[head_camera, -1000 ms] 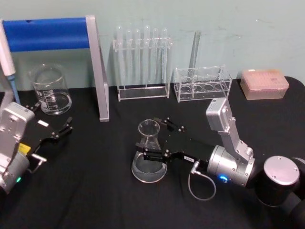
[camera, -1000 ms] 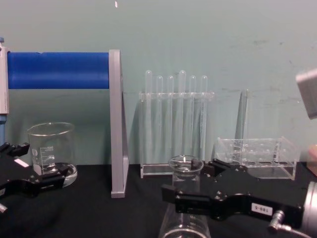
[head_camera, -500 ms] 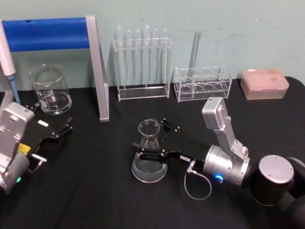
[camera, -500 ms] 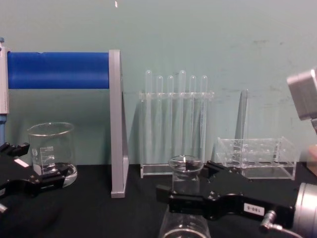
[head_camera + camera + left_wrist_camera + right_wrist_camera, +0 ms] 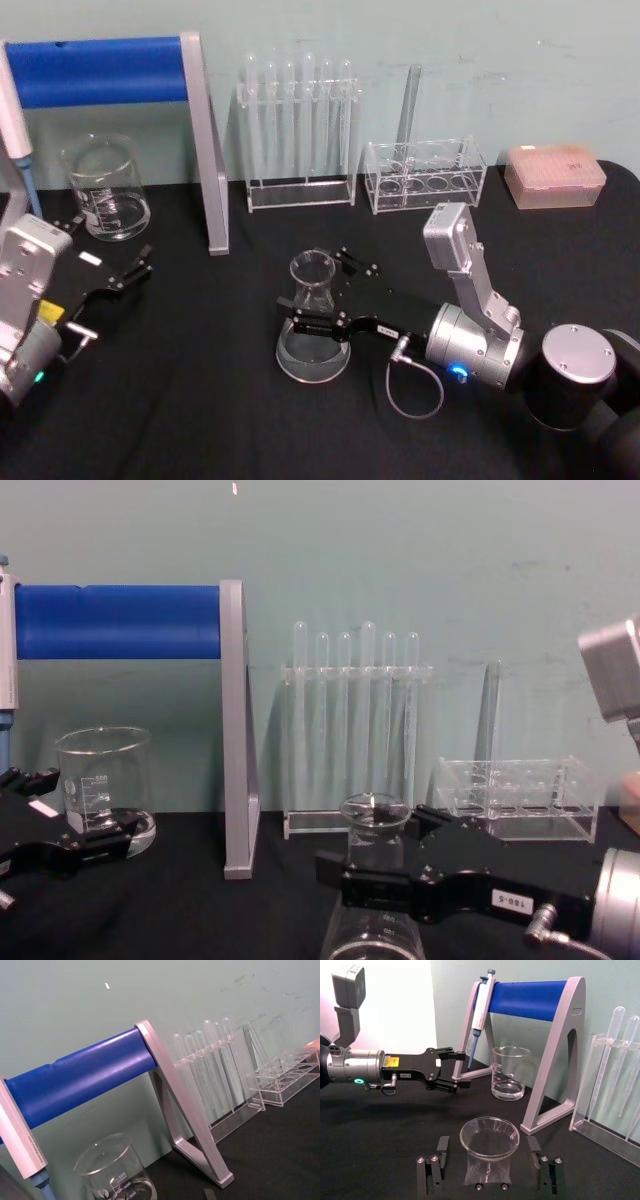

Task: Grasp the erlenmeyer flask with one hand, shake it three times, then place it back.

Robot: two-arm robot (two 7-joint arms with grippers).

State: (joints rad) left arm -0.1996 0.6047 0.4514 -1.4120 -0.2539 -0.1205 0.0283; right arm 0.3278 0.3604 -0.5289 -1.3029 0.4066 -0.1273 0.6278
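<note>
Nearest the robot, the right arm's black two-fingered gripper is reaching across the black cloth-covered desk and straddling the neck of the clear glass conical erlenmeyer flask. The flask is standing upright on its wide base near the middle of the desk, with what looks like a little clear liquid in the bottom. In the right wrist view, the fingers are sitting one on each side of the neck with a gap showing on both sides, so the gripper is open and is not holding anything.

Off to the robot's left, the left arm's black gripper is hovering low over the desk, fingers spread and holding nothing, apparently idle.

Farther back, a straight-sided glass beaker is standing beside a grey stand with a blue bar. Against the wall, a clear rack of thin test tubes, a lower clear rack and a pink box are lining up.

Judging from this, the approach is looking finished, but everything else is waiting: closing on the neck, lifting, three shakes, and setting the flask back down.
</note>
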